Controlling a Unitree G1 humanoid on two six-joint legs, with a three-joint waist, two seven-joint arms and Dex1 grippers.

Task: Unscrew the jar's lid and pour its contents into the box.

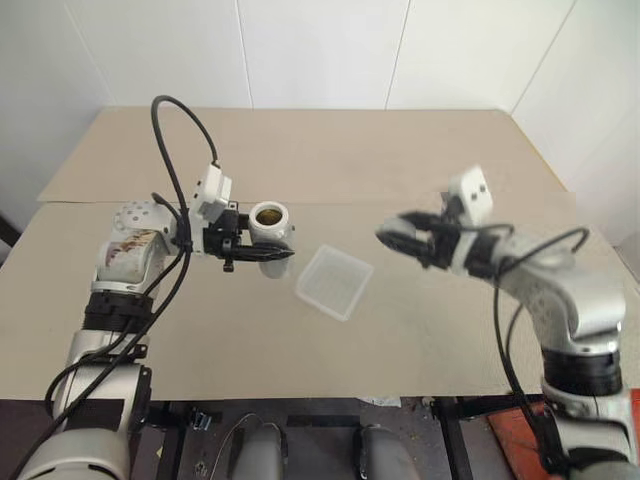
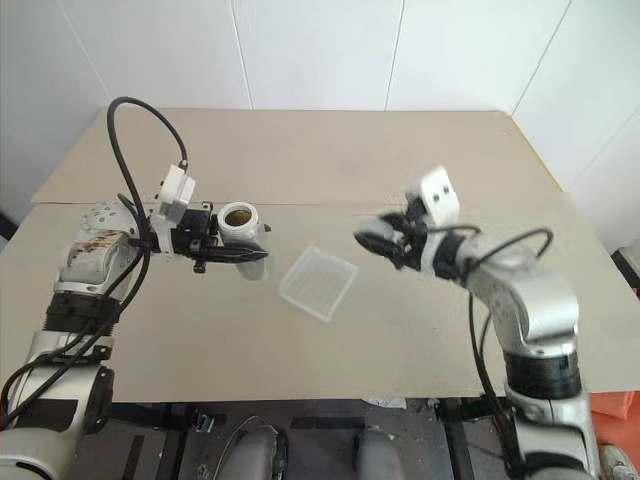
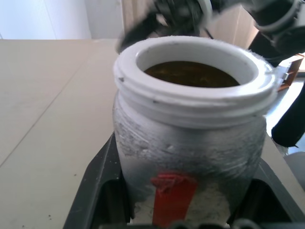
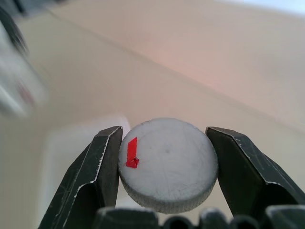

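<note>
- Stage of task: the unscrewing is done. The jar (image 1: 269, 226) stands open-mouthed and upright in the left gripper (image 1: 262, 254), held above the table (image 1: 330, 150) just to the left of the box (image 1: 334, 282); the lid (image 4: 167, 163) is off and sits in the right gripper (image 1: 400, 238), well apart from the jar on the far side of the box.
- Left fingers: clamped on the jar's lower body, one black finger on each side (the left wrist view shows them hugging the labelled wall).
- Right fingers: closed on the rim of the lid, one on each side, flat face toward the wrist camera.
- Remaining work, as judged from this layout: tip the jar over the box so that the contents (image 3: 191, 74) fall in. The box looks empty, so pouring has not begun.
- What the wrist views add: the left wrist view looks into the jar's white mouth and shows a brown mass inside; the right wrist view shows a small red mark on the pale lid.
- What the head views add: the overall layout (jar, box and lid in a row across the table), and that the box lies slightly askew on the surface.
</note>
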